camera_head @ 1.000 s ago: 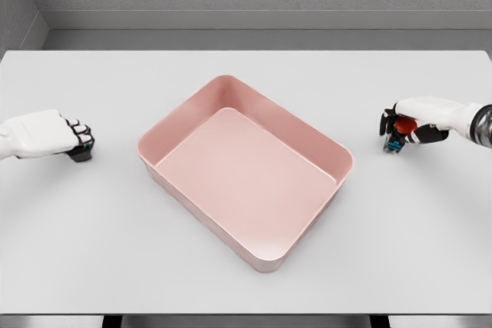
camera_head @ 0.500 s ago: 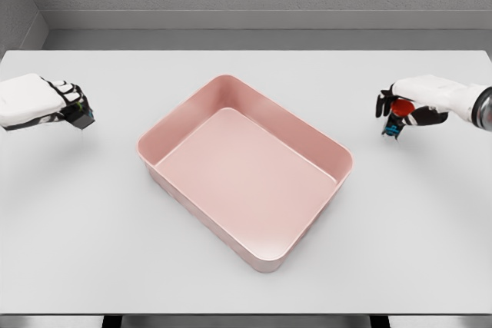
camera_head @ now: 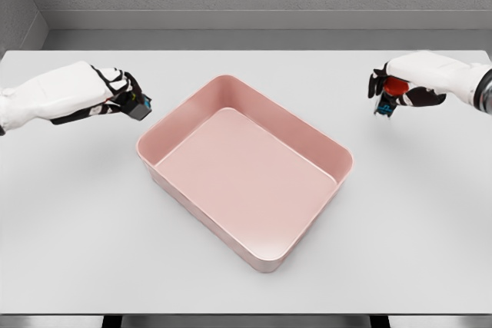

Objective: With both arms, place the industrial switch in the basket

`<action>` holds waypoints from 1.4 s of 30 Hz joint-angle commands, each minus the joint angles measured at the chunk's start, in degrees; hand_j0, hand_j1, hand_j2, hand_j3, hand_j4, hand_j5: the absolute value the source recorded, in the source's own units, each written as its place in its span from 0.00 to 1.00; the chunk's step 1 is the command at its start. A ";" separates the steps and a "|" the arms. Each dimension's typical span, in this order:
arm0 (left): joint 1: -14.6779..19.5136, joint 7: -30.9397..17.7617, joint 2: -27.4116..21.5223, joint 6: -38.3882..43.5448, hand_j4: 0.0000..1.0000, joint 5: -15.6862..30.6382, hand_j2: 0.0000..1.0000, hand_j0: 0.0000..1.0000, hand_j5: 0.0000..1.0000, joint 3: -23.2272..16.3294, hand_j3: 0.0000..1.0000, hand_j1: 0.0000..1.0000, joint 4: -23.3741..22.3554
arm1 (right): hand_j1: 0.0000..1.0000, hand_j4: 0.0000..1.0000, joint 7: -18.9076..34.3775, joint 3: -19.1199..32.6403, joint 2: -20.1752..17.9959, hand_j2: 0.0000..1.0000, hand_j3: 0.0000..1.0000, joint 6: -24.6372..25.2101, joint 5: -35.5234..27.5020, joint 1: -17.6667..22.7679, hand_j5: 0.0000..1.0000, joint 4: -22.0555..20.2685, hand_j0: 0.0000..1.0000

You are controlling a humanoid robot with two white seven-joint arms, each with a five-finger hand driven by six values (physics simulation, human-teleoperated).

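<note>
Head view: left hand (camera_head: 115, 94) and right hand (camera_head: 403, 86) each grip a switch (camera_head: 141, 105) outside the pink basket (camera_head: 338, 155); releasing early would miss its rim.

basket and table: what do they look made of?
Basket: looks like moulded plastic, pink, satin finish; thin one-piece walls, rounded corners and soft highlights along the rim suggest it. Table: smooth matte light-grey top, possibly laminate or painted board; flat, no grain or seams visible. Being a simulator render, neither is certain.
</note>
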State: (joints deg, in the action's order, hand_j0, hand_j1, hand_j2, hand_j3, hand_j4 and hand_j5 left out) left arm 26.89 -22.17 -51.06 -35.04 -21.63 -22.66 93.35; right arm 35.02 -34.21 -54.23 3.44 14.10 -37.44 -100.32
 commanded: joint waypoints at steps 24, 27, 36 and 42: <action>3.08 -0.59 13.53 0.04 0.94 -7.91 0.94 0.94 0.94 -7.40 0.94 0.94 5.61 | 0.47 0.47 -0.02 -2.53 6.50 0.47 0.47 -23.48 -0.22 -3.16 0.47 -0.14 0.47; 3.08 -0.51 14.06 0.04 0.97 -7.82 0.97 0.97 0.97 -7.58 0.97 0.97 5.96 | 0.47 0.47 -0.02 -4.20 7.73 0.47 0.47 -25.94 -0.13 -4.74 0.47 -0.14 0.47; 3.08 -0.68 13.88 0.04 1.00 -7.55 1.00 1.00 1.00 -7.49 1.00 1.00 6.05 | 0.48 0.48 -0.02 -10.70 11.42 0.48 0.48 -30.95 -0.22 -8.35 0.48 -0.14 0.48; 3.16 -0.68 13.62 0.04 1.00 -7.55 1.00 1.00 1.00 -7.49 1.00 1.00 6.32 | 1.00 1.00 -0.02 -11.32 11.60 1.00 1.00 -31.30 -0.13 -8.44 1.00 -0.14 1.00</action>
State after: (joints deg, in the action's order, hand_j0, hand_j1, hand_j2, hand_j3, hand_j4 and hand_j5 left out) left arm 30.06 -22.87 -37.32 -35.12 -29.45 -30.19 99.62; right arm 35.05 -45.32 -42.73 -27.88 14.25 -45.88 -100.46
